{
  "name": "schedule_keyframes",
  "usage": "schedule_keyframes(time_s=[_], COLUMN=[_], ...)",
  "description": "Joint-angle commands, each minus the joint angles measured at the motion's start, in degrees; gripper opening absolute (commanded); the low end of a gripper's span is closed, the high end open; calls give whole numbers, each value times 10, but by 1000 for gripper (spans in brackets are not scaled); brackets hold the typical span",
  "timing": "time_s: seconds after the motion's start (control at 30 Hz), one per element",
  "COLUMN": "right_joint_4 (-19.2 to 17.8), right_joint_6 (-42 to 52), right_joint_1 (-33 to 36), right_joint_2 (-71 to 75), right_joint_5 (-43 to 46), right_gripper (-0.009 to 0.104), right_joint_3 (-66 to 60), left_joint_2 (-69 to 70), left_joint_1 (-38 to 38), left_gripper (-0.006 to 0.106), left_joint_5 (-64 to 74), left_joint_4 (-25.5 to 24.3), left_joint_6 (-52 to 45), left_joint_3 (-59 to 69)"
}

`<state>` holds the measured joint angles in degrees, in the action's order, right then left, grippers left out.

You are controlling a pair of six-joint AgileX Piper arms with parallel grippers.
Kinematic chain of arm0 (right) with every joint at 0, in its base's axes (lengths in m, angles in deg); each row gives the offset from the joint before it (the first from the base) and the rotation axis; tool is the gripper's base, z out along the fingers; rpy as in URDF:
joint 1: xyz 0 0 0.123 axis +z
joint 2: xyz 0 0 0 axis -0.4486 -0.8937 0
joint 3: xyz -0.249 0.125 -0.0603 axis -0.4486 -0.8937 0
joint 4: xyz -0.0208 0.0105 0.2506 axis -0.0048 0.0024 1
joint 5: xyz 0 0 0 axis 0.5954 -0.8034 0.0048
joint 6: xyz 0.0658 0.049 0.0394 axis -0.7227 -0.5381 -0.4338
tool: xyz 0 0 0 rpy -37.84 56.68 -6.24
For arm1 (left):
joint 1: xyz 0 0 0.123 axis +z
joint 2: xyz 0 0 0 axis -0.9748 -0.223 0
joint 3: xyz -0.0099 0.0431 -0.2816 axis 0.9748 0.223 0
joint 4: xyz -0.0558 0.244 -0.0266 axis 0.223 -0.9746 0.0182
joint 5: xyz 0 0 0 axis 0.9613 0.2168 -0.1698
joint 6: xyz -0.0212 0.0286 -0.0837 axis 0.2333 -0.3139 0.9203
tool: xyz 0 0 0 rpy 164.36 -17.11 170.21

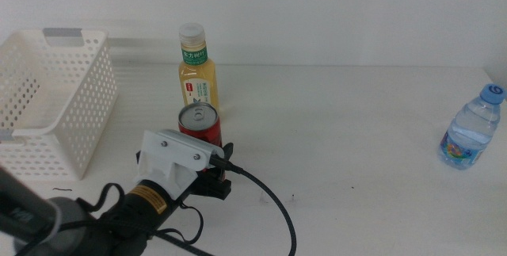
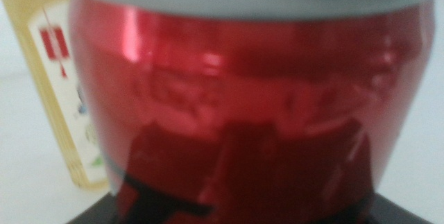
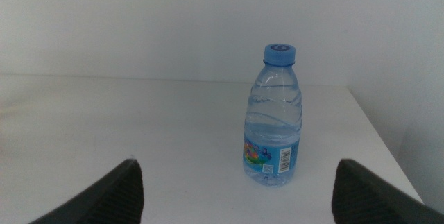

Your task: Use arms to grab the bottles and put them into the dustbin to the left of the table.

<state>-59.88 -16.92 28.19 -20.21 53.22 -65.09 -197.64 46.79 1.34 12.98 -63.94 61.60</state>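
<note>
There were three drink things on the white table [image 1: 356,129]: one yellow tea bottle [image 1: 196,70], one red can [image 1: 198,128] and one water bottle [image 1: 472,129]. There was one white basket [image 1: 55,101] with little holes in its walls, and it stood at the left side of the table. Nothing could be seen inside it from the middle view.

The red can stood upright near the middle of the table. The tea bottle stood upright just behind it, a bit farther from the camera, with its white cap on top. The water bottle, with its blue cap, stood far off at the right edge of the table, well apart from the other two.

The left gripper [image 1: 212,178] came in from the lower left and was right up against the near side of the can. In the left wrist view the red can [image 2: 243,113] filled almost the whole picture, and the tea bottle [image 2: 52,85] peeked out beside it. The dark jaws were around the bottom of the can and were gripping it.

The right gripper [image 3: 236,196] was out of the middle view. Its two dark jaws were spread wide apart and held nothing. The water bottle [image 3: 274,116] stood upright ahead of it, not touching it.
</note>
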Motion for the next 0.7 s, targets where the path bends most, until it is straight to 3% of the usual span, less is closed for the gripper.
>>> schedule_keyframes(time_s=[0.0, 0.33, 0.67], right_joint_4=[-2, -2, -2], right_joint_6=[2, 2, 2], right_joint_1=[-4, -4, -4], right_joint_2=[2, 2, 2], right_joint_5=[6, 6, 6], right_gripper=[84, 84, 84], right_joint_3=[-2, -2, -2], left_joint_2=[34, 143, 304], left_joint_1=[1, 1, 1], left_gripper=[14, 14, 14], left_joint_5=[-32, 82, 370], left_joint_4=[5, 2, 2], left_joint_6=[0, 0, 0], left_joint_3=[9, 27, -9])
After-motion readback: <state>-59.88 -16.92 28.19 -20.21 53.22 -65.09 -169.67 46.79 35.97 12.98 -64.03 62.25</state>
